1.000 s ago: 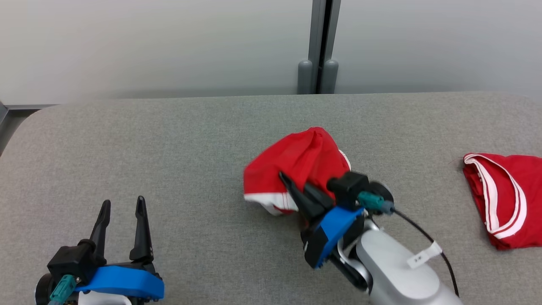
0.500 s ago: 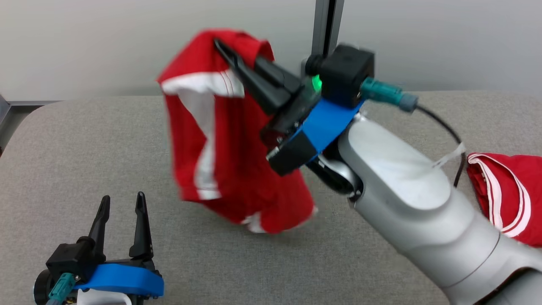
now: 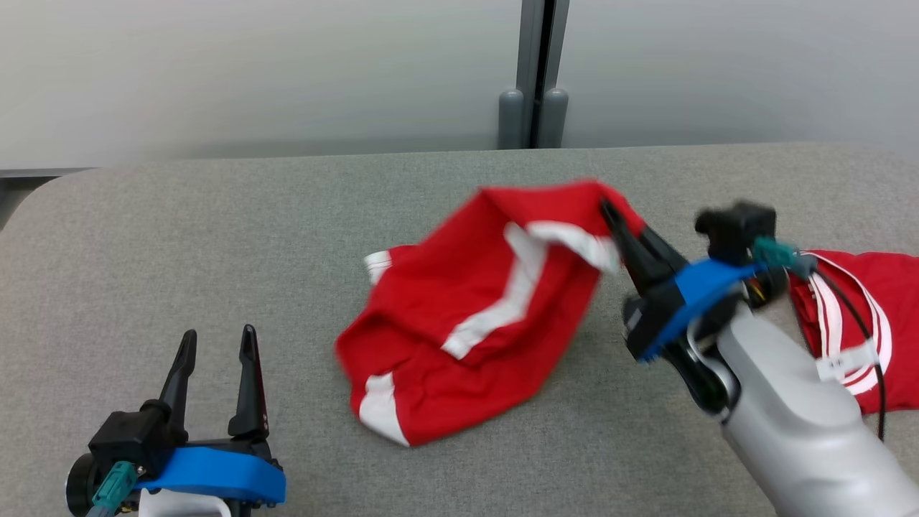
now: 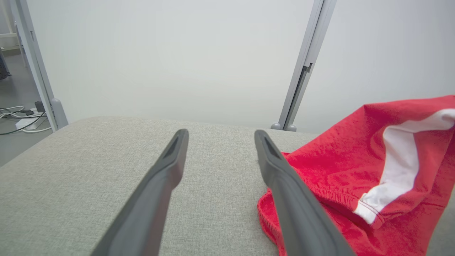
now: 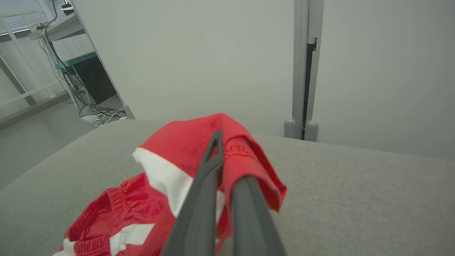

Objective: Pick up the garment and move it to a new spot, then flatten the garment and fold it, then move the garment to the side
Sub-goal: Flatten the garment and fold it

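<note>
- Head view puts the red garment [image 3: 488, 323] near the middle of the grey table [image 3: 215, 237]. Most of it lies crumpled on the surface, and one edge is lifted up toward the right.
- The right gripper [image 3: 607, 210] has its two dark fingers pressed together on that raised edge. They pinch the cloth so that it slopes from the fingertips down to the table.
- From the right wrist view, red fabric drapes over and between the closed fingers and folds across the tip of one. A white band sits just to the left of them.
- White stripes [image 3: 502, 309] run across the garment, and a gathered, elastic-looking hem shows at its low end, toward the front of the table.
- The left gripper [image 3: 219, 334] sits at the lower left with its fingers spread and nothing between them. It is near the garment's low corner but apart from it.
- In the left wrist view the garment lies just past one finger; whether they touch there I cannot tell.
- A second red garment [image 3: 887, 287] with white trim lies at the table's right side, partly behind the right arm and separate from the held one.
- A grey post [image 3: 533, 72] stands behind the table against the pale wall.
</note>
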{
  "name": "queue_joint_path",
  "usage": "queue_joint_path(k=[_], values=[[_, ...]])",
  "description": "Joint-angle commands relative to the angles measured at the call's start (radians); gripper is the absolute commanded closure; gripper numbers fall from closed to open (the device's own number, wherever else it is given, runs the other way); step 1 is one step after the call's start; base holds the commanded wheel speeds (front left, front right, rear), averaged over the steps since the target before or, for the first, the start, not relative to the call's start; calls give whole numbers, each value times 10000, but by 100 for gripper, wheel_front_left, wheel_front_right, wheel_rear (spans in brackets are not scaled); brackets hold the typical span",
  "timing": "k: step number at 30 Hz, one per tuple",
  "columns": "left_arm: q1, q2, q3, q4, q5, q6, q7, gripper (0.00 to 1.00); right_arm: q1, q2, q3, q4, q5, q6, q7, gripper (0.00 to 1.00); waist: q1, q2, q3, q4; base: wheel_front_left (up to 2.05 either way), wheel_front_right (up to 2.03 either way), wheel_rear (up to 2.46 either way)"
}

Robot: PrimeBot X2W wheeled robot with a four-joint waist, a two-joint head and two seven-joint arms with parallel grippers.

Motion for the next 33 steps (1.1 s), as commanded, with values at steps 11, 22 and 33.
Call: queue_joint_path(k=[11, 22, 33], values=[[-179, 101, 24, 130, -47, -18, -103, 0, 1970, -282, -2153, 1555, -1009, 3, -328, 45, -1, 0, 114, -116, 0, 0, 0], [-183, 70, 92, 306, -138, 23, -268, 0, 3281, -602, -4704, 506, -3285, 3, -342, 0, -1, 0, 90, -517, 0, 0, 0], [95, -15, 124, 509, -178, 43, -427, 0, 5678, 1125, -6905, -3697, -6783, 3, 387, 0, -1, 0, -272, -824, 0, 0, 0]])
